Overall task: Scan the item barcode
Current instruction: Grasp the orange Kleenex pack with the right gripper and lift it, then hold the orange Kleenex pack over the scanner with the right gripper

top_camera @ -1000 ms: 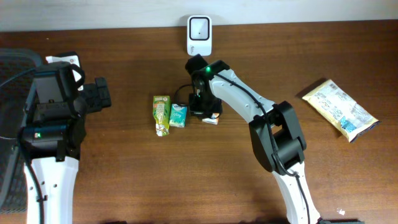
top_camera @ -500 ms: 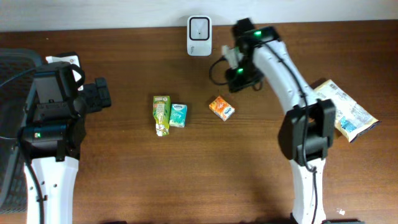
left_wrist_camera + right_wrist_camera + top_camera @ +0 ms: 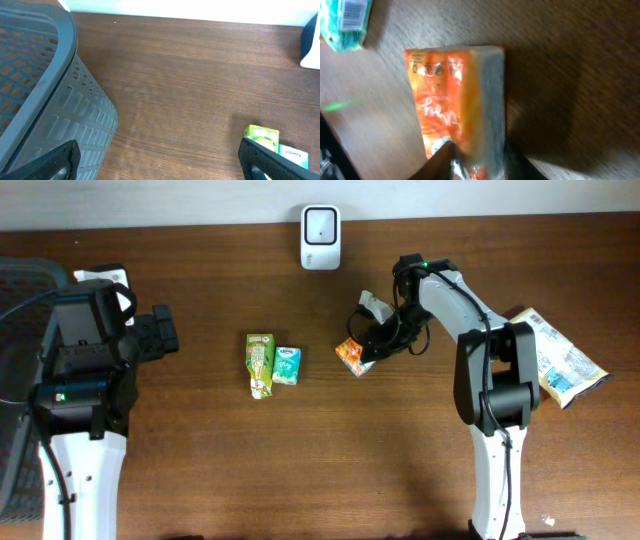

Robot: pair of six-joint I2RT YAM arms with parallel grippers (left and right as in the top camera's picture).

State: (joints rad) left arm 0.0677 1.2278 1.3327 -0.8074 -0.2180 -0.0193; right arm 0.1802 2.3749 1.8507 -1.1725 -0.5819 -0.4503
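An orange carton [image 3: 351, 357] sits tilted on the brown table, right of centre. My right gripper [image 3: 367, 348] reaches it from the right. In the right wrist view its two dark fingers show at the lower edge of the orange carton [image 3: 451, 95], and the right gripper [image 3: 479, 161] is still closing on it. The white scanner [image 3: 320, 224] stands at the back edge, apart from the carton. At the left, my left gripper [image 3: 160, 333] hangs wide open over bare wood; the left wrist view shows nothing in the left gripper [image 3: 160, 161].
A green carton [image 3: 260, 363] and a small teal carton [image 3: 287, 365] lie side by side left of the orange one. A snack bag [image 3: 548, 355] lies at the far right. A grey basket [image 3: 45, 95] stands at the left edge.
The right arm swung away toward the back right, leaving the orange carton lying flat, then came back and is now closing on it. The carton now sits tilted. The left arm has not moved.
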